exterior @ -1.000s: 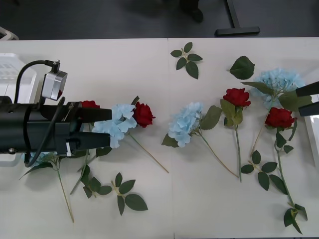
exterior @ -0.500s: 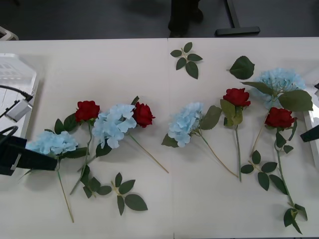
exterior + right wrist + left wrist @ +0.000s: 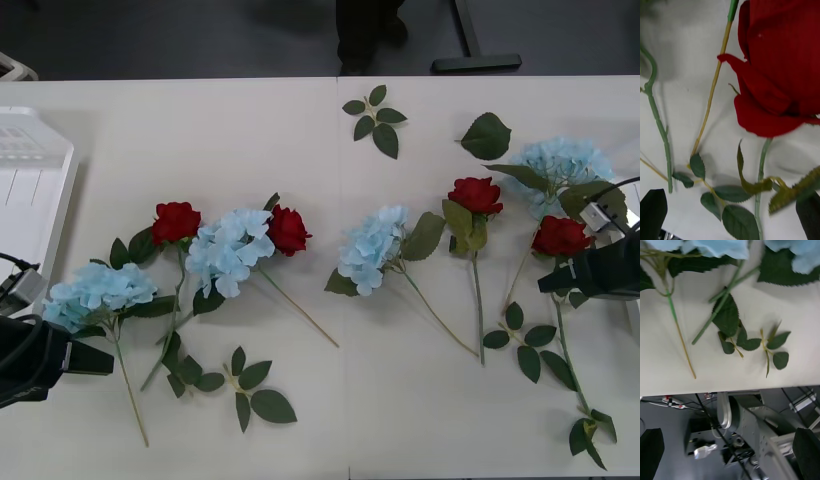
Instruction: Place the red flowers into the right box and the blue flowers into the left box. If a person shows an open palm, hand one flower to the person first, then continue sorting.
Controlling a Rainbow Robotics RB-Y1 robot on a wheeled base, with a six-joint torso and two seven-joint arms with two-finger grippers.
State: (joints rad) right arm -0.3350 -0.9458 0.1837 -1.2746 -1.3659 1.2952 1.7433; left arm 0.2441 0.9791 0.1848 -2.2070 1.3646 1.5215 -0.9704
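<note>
Step in hand: reaching for a red flower; nothing gripped yet, no flower seen in the left box [image 3: 30, 190].
Right gripper [image 3: 548, 280]: at 3 o'clock on the table [image 3: 300, 140], fingers spread wide and empty, tips just beside the 3 o'clock rose [image 3: 560, 237]; in the right wrist view, that rose head looms close ahead, its stem running down between the two black fingers.
Left gripper [image 3: 98, 360]: raised at 8 o'clock, fingers wide apart and empty, just beside the stem of the 8 o'clock blue head [image 3: 100, 290]; looks idle.
Red flowers: four lying flat; others at 9 o'clock [image 3: 176, 221], nearer centre [image 3: 288, 230], and 2 o'clock [image 3: 476, 194].
Blue flowers: four; others left of centre [image 3: 228, 250], centre [image 3: 372, 245], and 2 o'clock [image 3: 565, 165].
Open palm: none shown, so probably plain sorting.
Next move, as judged: lower onto the stem under the rose head, close without catching the leaves, lift, carry toward the right box at 3 o'clock.
Risk: neighbouring stems lie near; possible to drag one along.
Writing, brands: none readable.
</note>
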